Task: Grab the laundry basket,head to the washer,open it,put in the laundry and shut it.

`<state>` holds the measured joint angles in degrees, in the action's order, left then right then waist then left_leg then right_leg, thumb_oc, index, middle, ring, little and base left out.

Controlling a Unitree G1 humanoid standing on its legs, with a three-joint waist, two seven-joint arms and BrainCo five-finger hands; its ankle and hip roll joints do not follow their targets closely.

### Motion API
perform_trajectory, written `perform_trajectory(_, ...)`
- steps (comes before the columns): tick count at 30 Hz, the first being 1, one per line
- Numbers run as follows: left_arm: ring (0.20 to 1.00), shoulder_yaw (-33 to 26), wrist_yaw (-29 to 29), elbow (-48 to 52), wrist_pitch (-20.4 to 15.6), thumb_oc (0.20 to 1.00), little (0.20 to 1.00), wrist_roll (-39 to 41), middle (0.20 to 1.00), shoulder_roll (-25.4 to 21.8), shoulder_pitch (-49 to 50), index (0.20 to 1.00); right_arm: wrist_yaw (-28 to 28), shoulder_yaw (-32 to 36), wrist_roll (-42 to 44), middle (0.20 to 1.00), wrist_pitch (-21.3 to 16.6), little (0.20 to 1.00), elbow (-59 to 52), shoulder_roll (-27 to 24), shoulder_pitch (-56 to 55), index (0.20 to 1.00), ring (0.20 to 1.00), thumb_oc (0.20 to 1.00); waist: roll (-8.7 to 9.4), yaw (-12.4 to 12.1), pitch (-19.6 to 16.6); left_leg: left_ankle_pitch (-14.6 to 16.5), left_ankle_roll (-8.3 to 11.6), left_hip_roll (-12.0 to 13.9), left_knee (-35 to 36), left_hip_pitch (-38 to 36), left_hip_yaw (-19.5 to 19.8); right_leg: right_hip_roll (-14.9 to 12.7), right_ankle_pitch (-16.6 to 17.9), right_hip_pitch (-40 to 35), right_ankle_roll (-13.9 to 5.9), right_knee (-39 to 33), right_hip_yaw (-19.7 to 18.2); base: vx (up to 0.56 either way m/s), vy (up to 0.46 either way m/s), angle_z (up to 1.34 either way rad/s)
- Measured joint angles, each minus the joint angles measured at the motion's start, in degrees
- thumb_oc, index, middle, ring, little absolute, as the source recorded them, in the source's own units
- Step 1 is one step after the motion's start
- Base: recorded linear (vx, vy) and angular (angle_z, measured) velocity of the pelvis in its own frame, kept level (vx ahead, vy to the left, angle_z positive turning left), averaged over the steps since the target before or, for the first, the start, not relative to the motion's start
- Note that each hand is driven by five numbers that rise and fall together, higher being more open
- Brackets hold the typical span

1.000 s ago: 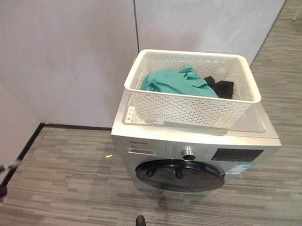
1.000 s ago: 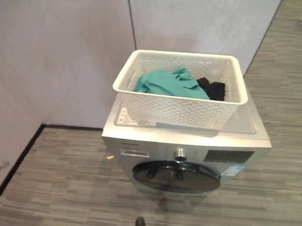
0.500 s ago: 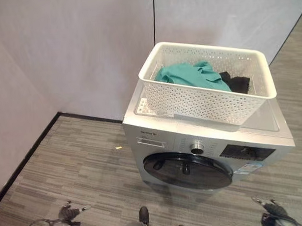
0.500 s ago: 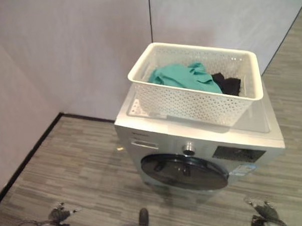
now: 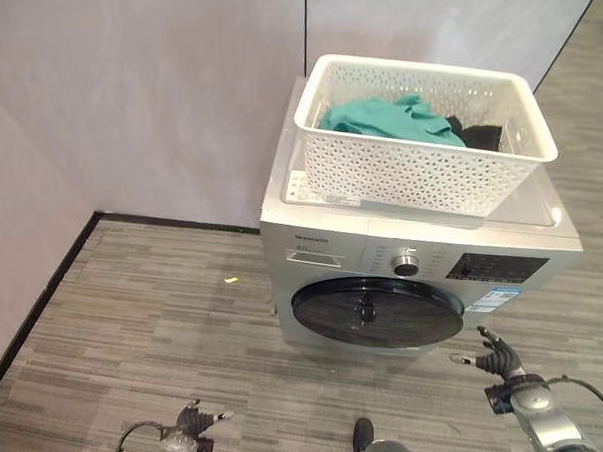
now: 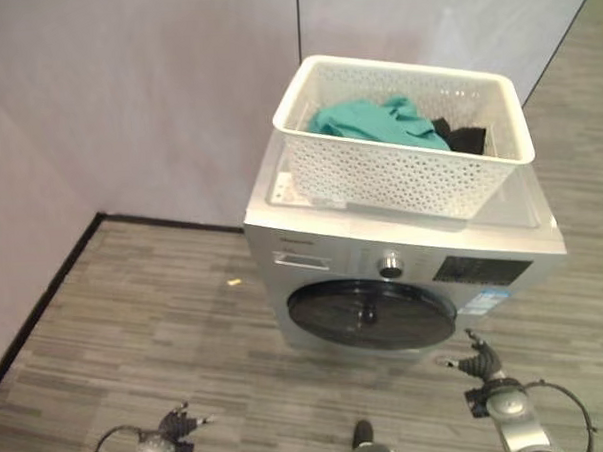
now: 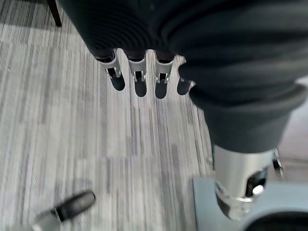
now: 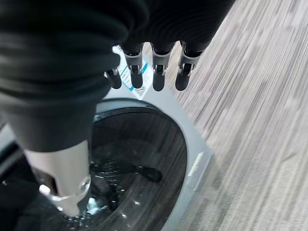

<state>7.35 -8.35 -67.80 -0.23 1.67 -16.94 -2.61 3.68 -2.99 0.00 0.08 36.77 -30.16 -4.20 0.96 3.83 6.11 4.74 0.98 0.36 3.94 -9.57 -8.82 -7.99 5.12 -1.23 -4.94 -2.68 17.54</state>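
A white perforated laundry basket point(image 5: 419, 171) stands on top of the silver washer point(image 5: 322, 247). A teal garment point(image 5: 387, 117) and a black one point(image 5: 478, 136) lie inside it. The washer's round dark door point(image 5: 375, 311) is shut, with a knob point(image 5: 406, 264) above it. My right hand point(image 5: 497, 358) hovers low in front of the door's right edge, open and empty; in the right wrist view its fingers point(image 8: 154, 72) point over the door glass point(image 8: 139, 159). My left hand point(image 5: 190, 423) hangs open above the floor, left of the washer, with straight fingers point(image 7: 139, 79).
The washer backs against a pale wall point(image 5: 176, 91), and a second wall with a dark baseboard point(image 5: 44, 297) closes the left side. A small yellow scrap point(image 5: 230, 280) lies on the grey plank floor point(image 5: 166, 342) in front.
The camera has shifted, so washer and basket sit higher and further right in the picture. My right hand has come down toward the door, and my left hand has come in from the left.
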Motion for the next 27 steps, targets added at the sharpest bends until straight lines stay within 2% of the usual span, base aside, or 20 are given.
perform_trajectory(2, 1.0, -2.33, -0.36, -0.84, -0.1, 1.0, 1.0, -0.12, 1.0, -0.09, 1.86, 1.0, 0.05, -0.77, -1.61, 1.0, 0.13, 1.0, 0.24, 0.01, 0.02, 1.0, 1.0, 1.0, 0.46, -0.31, -1.03, -0.26, -0.78, -0.39, 1.09, -0.3, -0.86, -0.08, 0.71, 0.19, -0.57, -0.38, -1.03, 0.06, 0.081, -0.28)
perform_trajectory(7, 1.0, -2.54, -0.66, -1.14, 0.03, 1.0, 1.0, -2.79, 1.0, -2.71, 5.32, 1.0, 0.18, -2.18, -5.39, 1.0, 0.11, 1.0, 2.3, -0.81, 0.42, 1.0, 1.0, 1.0, 3.02, -2.57, -3.08, -0.69, -0.69, -0.09, 0.75, 0.8, -1.2, 0.18, 1.75, 0.64, -0.23, -2.26, -1.42, 0.04, 0.009, -0.05)
perform_trajectory(8, 1.0, -2.57, -0.65, -1.28, 0.05, 1.0, 1.0, -2.82, 1.0, -2.69, 5.41, 1.0, 0.16, -2.18, -5.48, 1.0, 0.14, 1.0, 2.32, -1.33, 0.42, 1.0, 1.0, 1.0, 3.08, -2.95, -3.11, -0.72, -0.66, 0.06, 0.7, 0.83, -1.13, 0.27, 1.77, 0.71, -0.21, -2.25, -1.34, 0.06, -0.01, 0.02)
perform_trajectory(16, 1.0, -2.71, -0.47, -0.83, -0.04, 1.0, 1.0, -4.5, 1.0, -2.54, 7.24, 1.0, 0.06, -0.44, -9.92, 1.0, 0.1, 1.0, 1.64, -9.22, 0.68, 1.0, 1.0, 1.0, 2.36, -3.29, -2.74, -1.01, -0.29, 0.94, 0.32, 2.12, 0.27, 1.07, 1.77, 1.03, -0.1, -2.68, 0.07, 0.02, -0.033, 0.09)
perform_trajectory(24, 1.0, -2.43, -0.28, 0.63, -0.49, 1.0, 1.0, -4.49, 1.0, -2.47, 6.38, 1.0, -0.01, -0.34, -10.5, 1.0, 0.13, 1.0, 2.87, -14.78, 4.89, 1.0, 1.0, 1.0, -0.56, -4.22, -0.61, -1.62, 0.35, 1.66, 0.15, 3.8, 1.11, 1.51, 1.62, 1.97, 0.08, -2.73, 0.63, -0.04, -0.041, 0.05)
perform_trajectory(26, 1.0, -1.91, -0.28, 1.73, -0.62, 1.0, 1.0, -4.47, 1.0, -2.47, 5.93, 1.0, 0.03, -2.49, -10.81, 1.0, 0.09, 1.0, 6.03, -15.19, 8.34, 1.0, 1.0, 1.0, -1.01, -4.42, -0.01, -1.96, 0.46, 1.85, -0.91, 6.31, 2.05, 1.55, 1.75, 3.51, 0.26, -2.75, 1.48, -0.09, -0.046, 0.18)
perform_trajectory(27, 1.0, -1.94, -0.28, 2.1, -0.62, 1.0, 1.0, -4.46, 1.0, -2.36, 4.99, 1.0, 0.03, -2.61, -11.19, 1.0, 0.15, 1.0, 7.08, -15.29, 9.3, 1.0, 1.0, 1.0, -1.34, -4.94, 0.59, -2.57, 0.55, 1.85, -0.89, 7.18, 2.46, 1.64, 2.3, 4.37, 0.93, -2.73, 1.85, -0.1, -0.04, 0.19)
